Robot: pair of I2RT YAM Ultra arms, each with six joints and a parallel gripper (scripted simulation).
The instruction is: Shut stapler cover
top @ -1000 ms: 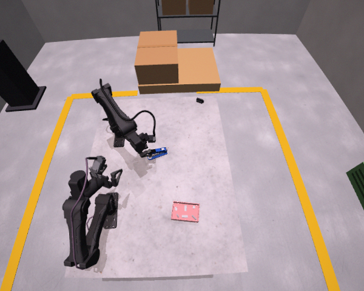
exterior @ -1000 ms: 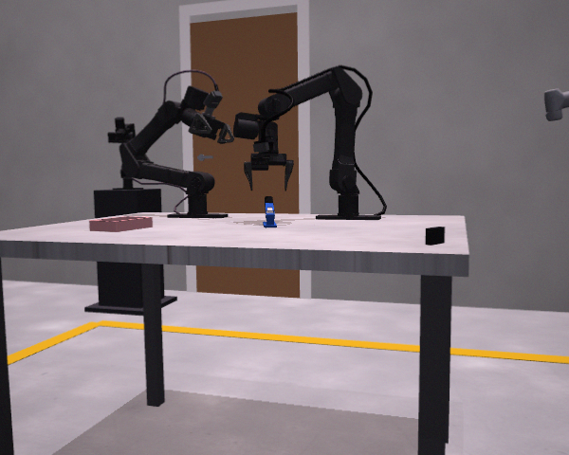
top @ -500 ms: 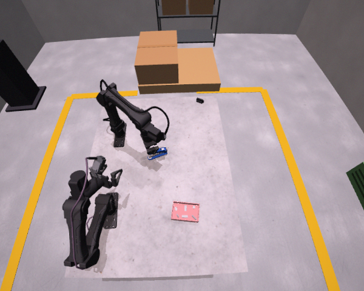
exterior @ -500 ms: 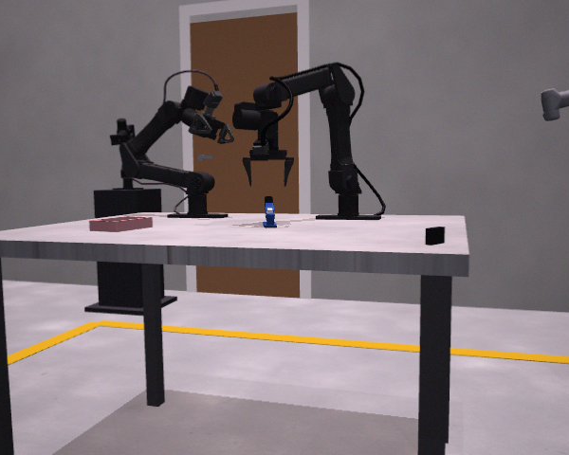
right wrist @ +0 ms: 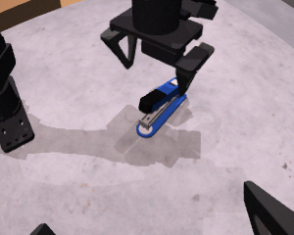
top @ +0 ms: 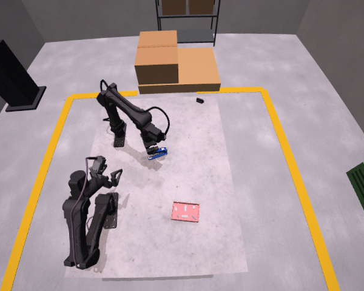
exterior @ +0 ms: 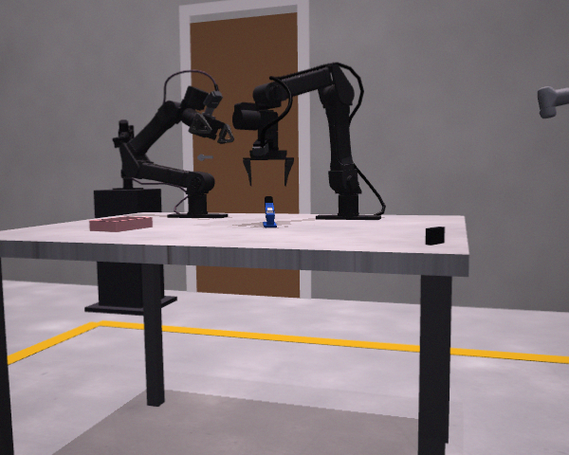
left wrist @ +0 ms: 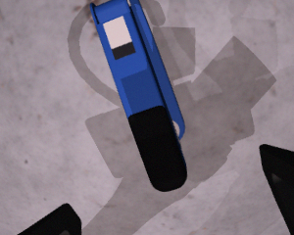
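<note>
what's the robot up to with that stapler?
It looks to be partway through closing the stapler. The left gripper hangs above it, fingers open, holding nothing. The cover is tilted up off the base, so it isn't shut. I can't make out whether staples sit on the rail. The right gripper is also open and empty, off to the side.

Robotics workcell; yellow floor lines (top: 287,156) (exterior: 284,338); shelving (top: 188,16); stacked cartons (top: 157,56)

Blue stapler (top: 163,153) (exterior: 270,216) (left wrist: 137,85) (right wrist: 168,117) upright on table (top: 204,175) (exterior: 226,237) (left wrist: 29,186) (right wrist: 211,176); black-ended cover (exterior: 268,200) (left wrist: 158,147) (right wrist: 156,99) raised.
</note>
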